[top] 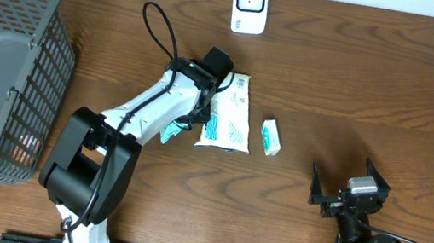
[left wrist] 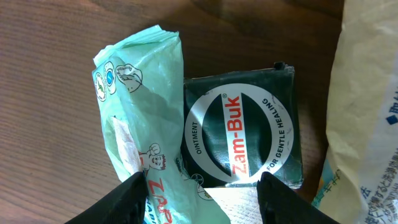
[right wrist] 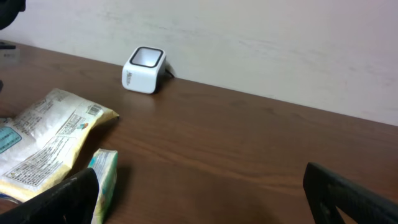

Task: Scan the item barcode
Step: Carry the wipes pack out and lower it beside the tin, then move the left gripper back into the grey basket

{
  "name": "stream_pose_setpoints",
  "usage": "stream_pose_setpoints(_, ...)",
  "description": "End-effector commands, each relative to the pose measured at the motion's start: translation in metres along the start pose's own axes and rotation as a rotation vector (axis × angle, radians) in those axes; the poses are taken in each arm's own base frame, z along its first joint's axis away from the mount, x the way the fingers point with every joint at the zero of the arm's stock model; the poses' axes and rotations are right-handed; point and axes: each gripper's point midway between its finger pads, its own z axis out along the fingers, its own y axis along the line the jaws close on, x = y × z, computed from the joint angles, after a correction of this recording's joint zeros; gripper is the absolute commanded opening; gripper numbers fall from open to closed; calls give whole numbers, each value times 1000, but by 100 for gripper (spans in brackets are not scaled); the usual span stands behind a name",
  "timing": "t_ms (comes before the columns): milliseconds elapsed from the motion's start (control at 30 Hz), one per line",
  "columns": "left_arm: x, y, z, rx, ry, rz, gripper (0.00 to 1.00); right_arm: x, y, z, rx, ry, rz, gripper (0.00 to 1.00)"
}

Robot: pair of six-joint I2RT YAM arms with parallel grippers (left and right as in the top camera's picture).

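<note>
Got the left gripper (left wrist: 205,202) hovering on the near side of the scanner (top: 250,4), jaws parted and clamping nothing, one finger over the Zam-Buk box's near edge and the other over the green packet (left wrist: 134,118). Not lined up like that to pinch the box by its sides. Leaves the box lying flat, label up, well short of the scanner, so no scan yet. Can't spot a barcode. Got the right gripper (top: 344,179) spread wide, way off from the scanner, presumably to leave room.

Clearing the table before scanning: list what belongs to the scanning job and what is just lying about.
Job, most likely: scanner, ointment box, left gripper over it.
Lying about: green packet, white packet, small box, basket.
</note>
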Motion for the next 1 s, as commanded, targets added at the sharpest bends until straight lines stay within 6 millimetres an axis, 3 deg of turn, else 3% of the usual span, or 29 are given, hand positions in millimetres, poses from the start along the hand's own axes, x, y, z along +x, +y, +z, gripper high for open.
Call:
stream_pose_setpoints(0, -10, -2, -24, 51, -50, 7, 56, 0, 2, 0, -7, 0, 11, 99)
stream_pose_setpoints(200, -26, 2, -77, 142, -179, -17, 57, 0, 2, 0, -7, 0, 11, 99)
stream_pose_setpoints(433, -43, 19, -167, 296, -408, -69, 61, 0, 2, 0, -7, 0, 11, 99)
stream_pose_setpoints(600, -45, 45, -229, 391, -567, -120, 62, 0, 2, 0, -7, 0, 11, 99)
stream_pose_setpoints(733, -42, 72, -264, 433, -661, -177, 63, 0, 2, 0, -7, 0, 10, 99)
stream_pose_setpoints(967, -34, 115, -302, 462, -781, -267, 63, 0, 2, 0, -7, 0, 11, 99)
